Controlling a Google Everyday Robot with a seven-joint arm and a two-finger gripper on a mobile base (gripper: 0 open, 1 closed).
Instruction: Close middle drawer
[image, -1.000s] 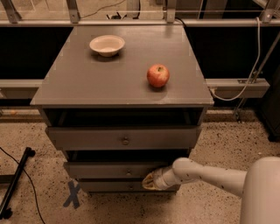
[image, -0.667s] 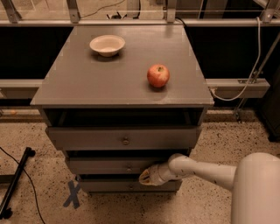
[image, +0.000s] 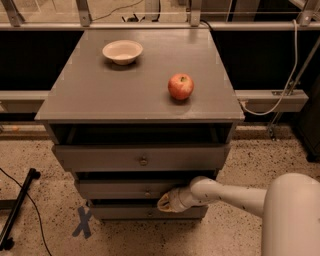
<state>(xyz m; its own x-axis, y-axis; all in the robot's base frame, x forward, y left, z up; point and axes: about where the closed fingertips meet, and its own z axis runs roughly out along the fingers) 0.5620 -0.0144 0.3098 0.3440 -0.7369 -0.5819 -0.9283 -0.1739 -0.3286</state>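
Note:
The grey cabinet has three drawers. The middle drawer stands a little way out, with a small round knob on its flat front. The uppermost drawer stands out further, with its own knob. The lowest drawer front sits below. My gripper comes in from the right on a white arm. It lies against the right part of the middle drawer's front, just right of and below the knob.
A white bowl and a red apple sit on the cabinet top. A blue X mark is on the speckled floor at the cabinet's left foot. A black stand leg lies at the lower left. A rail with a white cable runs behind.
My gripper has moved left along the middle drawer's front, toward the knob. The arm has stretched a little further left. The middle drawer has gone in a little.

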